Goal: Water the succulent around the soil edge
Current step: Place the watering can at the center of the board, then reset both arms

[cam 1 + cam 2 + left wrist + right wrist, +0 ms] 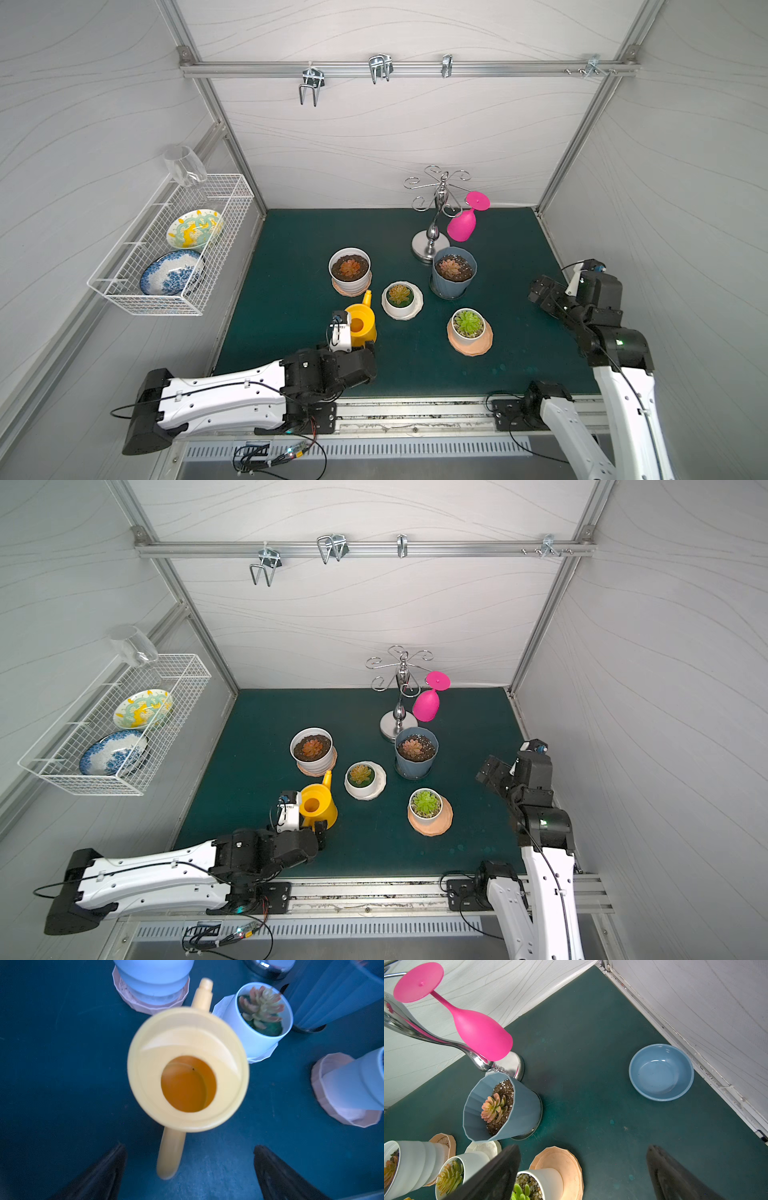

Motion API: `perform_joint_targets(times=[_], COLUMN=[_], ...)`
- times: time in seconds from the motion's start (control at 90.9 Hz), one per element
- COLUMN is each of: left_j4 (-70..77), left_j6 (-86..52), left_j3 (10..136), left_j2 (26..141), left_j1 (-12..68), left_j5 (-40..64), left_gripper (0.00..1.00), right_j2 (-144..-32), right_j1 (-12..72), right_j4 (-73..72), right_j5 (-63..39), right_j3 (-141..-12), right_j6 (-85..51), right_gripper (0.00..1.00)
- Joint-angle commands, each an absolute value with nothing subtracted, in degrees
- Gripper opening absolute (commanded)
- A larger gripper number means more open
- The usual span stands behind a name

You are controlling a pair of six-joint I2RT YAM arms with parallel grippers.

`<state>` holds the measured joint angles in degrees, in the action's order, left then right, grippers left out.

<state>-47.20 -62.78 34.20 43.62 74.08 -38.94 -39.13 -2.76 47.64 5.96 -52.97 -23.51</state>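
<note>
The left tool (190, 1147) is hanging released astride the handle (170, 1153) of the watering can (187, 1068) (touching neither side, I'd judge), so it is wanting a straight pull-back

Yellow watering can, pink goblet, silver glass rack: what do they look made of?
Watering can: likely moulded plastic, satin; uniform yellow, soft highlights.
Goblet: probably plastic or silicone, matte; opaque, no glints.
Glass rack: metal, seemingly chromed; mirror reflections.

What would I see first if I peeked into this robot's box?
Probably the bright yellow watering can standing near the front of the green mat. Next, the hot-pink wine glass hanging upside down from the silver rack at the back, with four potted succulents clustered mid-mat.
</note>
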Motion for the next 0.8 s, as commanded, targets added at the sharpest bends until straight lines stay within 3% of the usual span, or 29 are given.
perform_joint_targets(times=[0.0, 0.099, 0.176, 0.363, 0.495, 0.594, 0.792], left_j4=[-54.14, -55.99, -52.25, -36.21, -29.6, -23.59, -7.26], left_j6=[-57.82, -52.61, -44.0, -27.44, -23.51, -21.19, -11.57], left_j3=[39.91, 44.4, 46.43, 46.32, 46.67, 45.17, 37.06], left_j2=[40.13, 37.67, 36.82, 37.99, 42.2, 45.79, 47.65], left_j1=[73.74, 71.08, 63.79, 29.69, 13.54, 7.18, 3.51], left_j5=[-43.78, -47.65, -46.23, -19.86, -10.82, -9.16, -12.81], left_gripper=[1.0, 1.0, 1.0, 1.0, 1.0, 1.0, 1.0], right_j2=[-38.84, -39.44, -40.45, -44.2, -48.2, -51.37, -51.34], right_j1=[-3.12, -3.12, -3.16, -3.15, -3.25, -3.25, -3.25], right_j4=[47.02, 46.63, 46.05, 42.78, 38.79, 34.48, 15.93], right_j5=[6.39, 6.86, 7.57, 9.61, 11.97, 13.5, 14.19], right_j3=[-53.61, -53.77, -53.96, -54.49, -54.3, -53.28, -43.27], right_j6=[-22.76, -23.02, -23.16, -24.04, -23.6, -22.17, -17.54], right_gripper=[0.99, 0.99, 0.99, 0.99, 0.99, 0.99, 0.99])
